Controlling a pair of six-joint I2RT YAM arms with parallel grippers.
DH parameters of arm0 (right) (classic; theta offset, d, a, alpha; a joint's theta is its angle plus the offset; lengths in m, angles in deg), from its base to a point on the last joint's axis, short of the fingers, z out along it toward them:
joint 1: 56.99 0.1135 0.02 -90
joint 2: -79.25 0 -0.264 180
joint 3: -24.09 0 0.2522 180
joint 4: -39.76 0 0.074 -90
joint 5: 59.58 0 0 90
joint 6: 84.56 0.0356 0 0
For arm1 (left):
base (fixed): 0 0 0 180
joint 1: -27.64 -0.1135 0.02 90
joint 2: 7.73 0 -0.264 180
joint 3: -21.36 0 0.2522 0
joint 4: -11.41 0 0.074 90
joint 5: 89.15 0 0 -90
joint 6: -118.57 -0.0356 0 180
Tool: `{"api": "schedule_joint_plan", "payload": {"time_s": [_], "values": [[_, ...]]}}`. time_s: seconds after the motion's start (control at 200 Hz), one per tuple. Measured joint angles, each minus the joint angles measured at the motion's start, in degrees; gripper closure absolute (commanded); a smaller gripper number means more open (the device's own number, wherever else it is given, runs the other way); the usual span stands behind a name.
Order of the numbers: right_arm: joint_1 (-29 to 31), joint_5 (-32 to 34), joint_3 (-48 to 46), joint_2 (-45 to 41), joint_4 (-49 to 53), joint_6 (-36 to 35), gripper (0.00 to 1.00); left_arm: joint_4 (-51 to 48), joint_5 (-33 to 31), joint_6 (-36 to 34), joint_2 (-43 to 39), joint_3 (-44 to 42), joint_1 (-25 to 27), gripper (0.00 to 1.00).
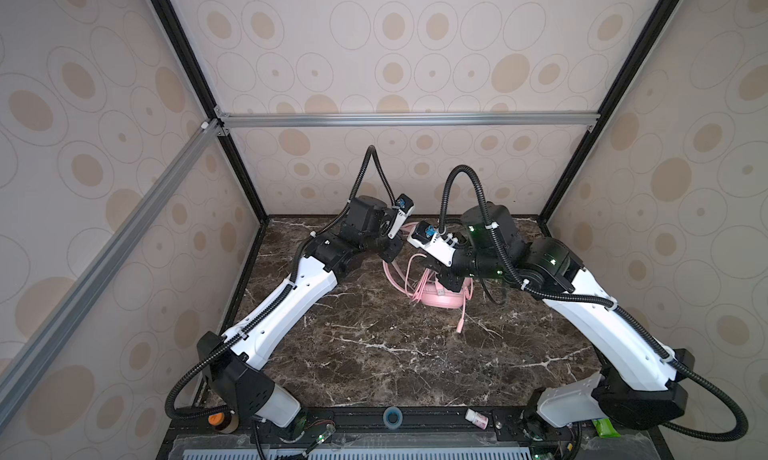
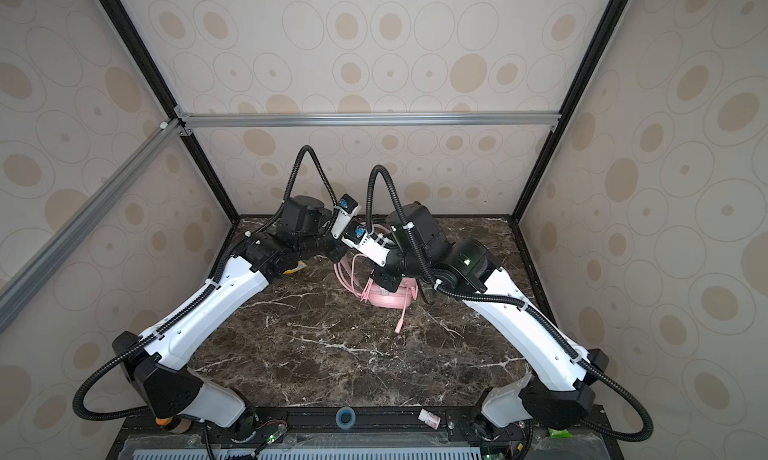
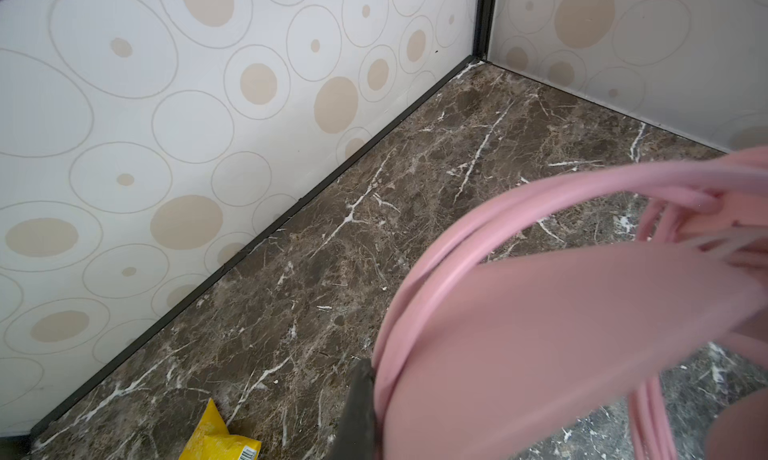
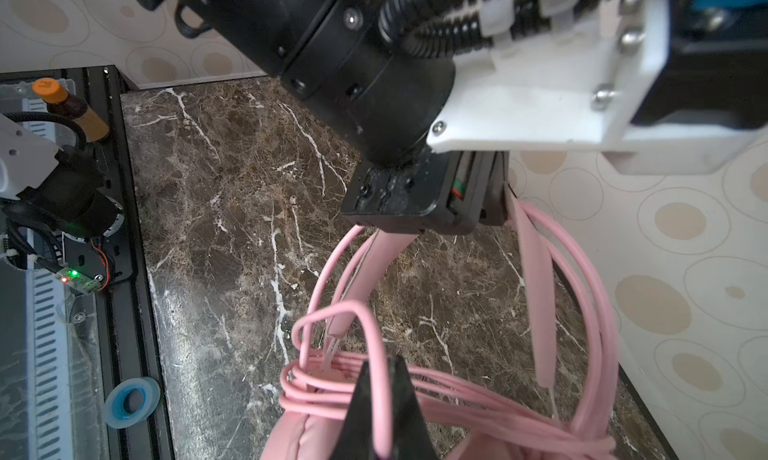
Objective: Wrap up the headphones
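The pale pink headphones (image 1: 441,301) hang above the back middle of the marble table (image 1: 374,354), seen in both top views, earcup (image 2: 388,299) nearest. Several turns of their thin cable (image 4: 457,399) are wound across them, and the plug end (image 1: 459,327) hangs down in the air. My left gripper (image 1: 394,252) is shut on the headband (image 3: 540,333); only one black finger (image 3: 359,408) shows in the left wrist view. My right gripper (image 4: 381,368) hangs just above the earcup, shut on a loop of the cable (image 4: 374,325).
A yellow packet (image 3: 220,437) lies under the left arm near the back wall. On the front rail sit a blue tape roll (image 1: 392,417), a small white bottle (image 1: 476,417), an orange-capped brown bottle (image 1: 218,420) and a green packet (image 1: 604,428). Walls close in three sides.
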Motion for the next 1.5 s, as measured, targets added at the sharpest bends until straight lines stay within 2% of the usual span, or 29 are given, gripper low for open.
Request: {"api": "schedule_joint_plan", "payload": {"time_s": [0.565, 1.501], "values": [[0.0, -2.82, -0.94, -1.99, -3.5, -6.45, 1.0, -1.18, 7.78, 0.02, 0.42, 0.02, 0.04, 1.0], [0.02, -9.73, 7.26, 2.86, -4.37, -12.07, 1.0, -2.19, 9.09, 0.31, 1.53, 1.18, 0.26, 1.0]]}}
